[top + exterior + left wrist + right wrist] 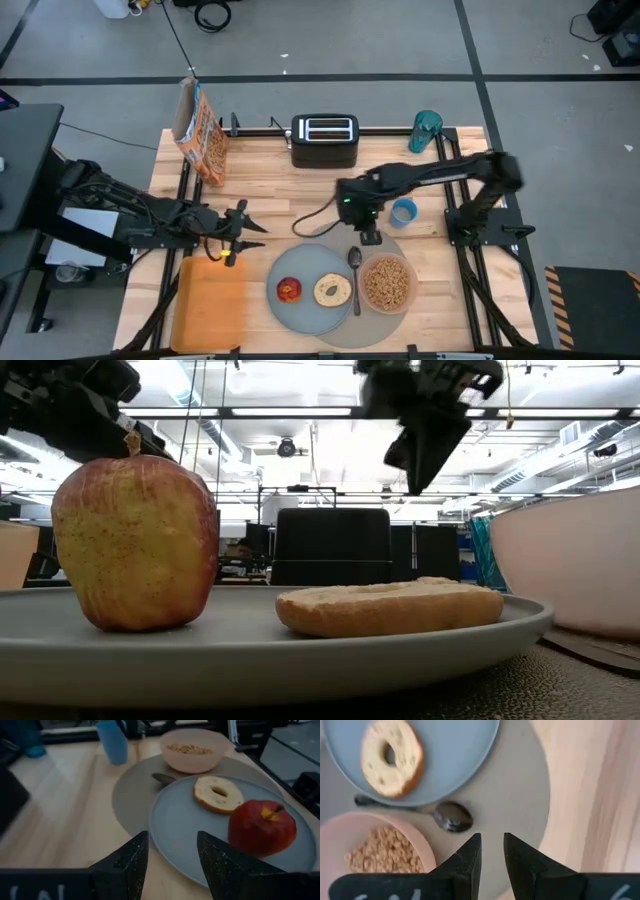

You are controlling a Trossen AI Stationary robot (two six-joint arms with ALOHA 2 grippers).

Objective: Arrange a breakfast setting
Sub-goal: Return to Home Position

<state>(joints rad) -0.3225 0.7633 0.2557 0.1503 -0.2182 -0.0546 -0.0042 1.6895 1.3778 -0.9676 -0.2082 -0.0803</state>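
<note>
Grey plate (310, 312) bearing red apple (289, 290) and bagel half (332, 290) is set on the placemat (325, 252), spoon (355, 266) beside pink bowl (387, 283). Right tool (370, 238) above spoon and left tool (255, 222) nearby are held parted, empty; withdrawal home seemingly remains.

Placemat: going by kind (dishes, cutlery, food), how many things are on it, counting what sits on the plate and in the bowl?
On the round placemat:
Dishes: 2 (grey plate, pink bowl)
Cutlery: 1 (metal spoon)
Food: 3 (red apple, bagel half, cereal pieces)
Total: 6
</note>
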